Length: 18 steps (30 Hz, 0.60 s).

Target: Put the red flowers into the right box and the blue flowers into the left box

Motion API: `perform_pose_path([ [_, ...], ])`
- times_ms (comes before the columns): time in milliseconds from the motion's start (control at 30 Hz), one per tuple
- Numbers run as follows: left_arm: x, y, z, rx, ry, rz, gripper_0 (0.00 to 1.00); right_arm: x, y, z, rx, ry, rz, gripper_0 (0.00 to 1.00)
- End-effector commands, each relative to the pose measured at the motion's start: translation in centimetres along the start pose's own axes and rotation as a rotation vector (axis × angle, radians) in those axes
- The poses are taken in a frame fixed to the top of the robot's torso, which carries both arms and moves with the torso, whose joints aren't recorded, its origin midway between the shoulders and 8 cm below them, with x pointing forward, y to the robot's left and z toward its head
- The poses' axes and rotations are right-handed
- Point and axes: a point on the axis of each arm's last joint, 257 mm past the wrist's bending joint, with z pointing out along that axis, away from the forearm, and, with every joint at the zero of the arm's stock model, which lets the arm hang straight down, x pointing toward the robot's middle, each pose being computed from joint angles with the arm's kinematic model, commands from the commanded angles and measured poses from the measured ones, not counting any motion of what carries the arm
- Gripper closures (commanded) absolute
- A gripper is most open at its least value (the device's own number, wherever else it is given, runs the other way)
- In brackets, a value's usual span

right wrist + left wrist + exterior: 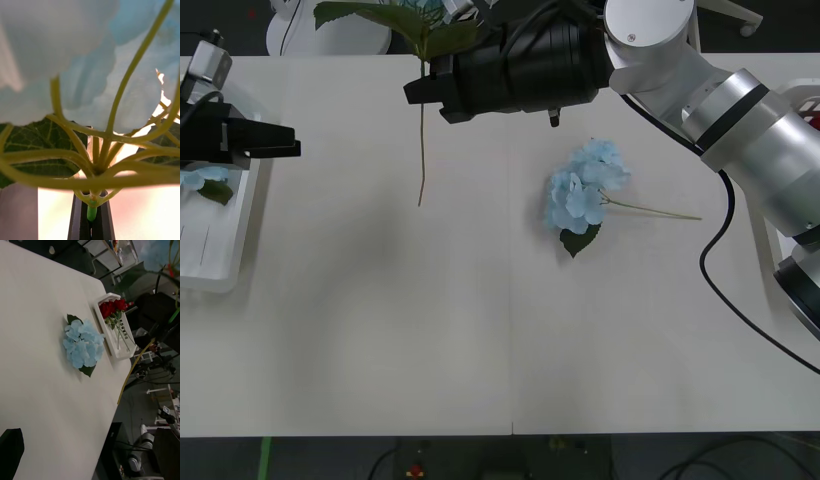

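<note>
At the far left, the left box (pixel 220 262) sits at the counter (pixel 480 330) edge with 1 blue head and a leaf partly showing inside, just beneath the left gripper (pixel 292 140), whose black fingers (pixel 10 444) stand apart and empty. Further right, the right gripper (pixel 412 92) hangs above the counter with its fingers pinched shut on the stem of a held blue flower (pixel 395 20); the thin stem dangles below the fingers and the head rises above them, cut off at the picture's edge. In the right wrist view its branching stalks and pale petals crowd the lens. Right again, a second blue flower (pixel 585 188) lies flat on the counter, well apart from both grippers. These look light and floppy, the heads soft; the wiry stem just under the head seems the best hold. The right box (pixel 114 332) holds the red flowers (pixel 112 308); their count is hard to make out.
</note>
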Motion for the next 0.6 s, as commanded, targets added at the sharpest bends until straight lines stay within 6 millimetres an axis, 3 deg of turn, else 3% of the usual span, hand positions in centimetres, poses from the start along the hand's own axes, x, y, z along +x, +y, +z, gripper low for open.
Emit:
perform_pose_path([
  [33,1.4,-1.3,3.4,0.092,0.020,-0.021,0.00,-2.6,2.8,2.2,-0.026,-0.020,-0.116,1.00],
  [400,1.8,-5.4,9.2,0.245,0.045,0.034,0.00,-2.8,3.1,2.6,-0.029,-0.028,-0.114,1.00],
  [600,2.0,-6.2,10.6,0.285,0.038,0.036,0.00,-2.8,3.1,2.6,-0.029,-0.028,-0.112,1.00],
])
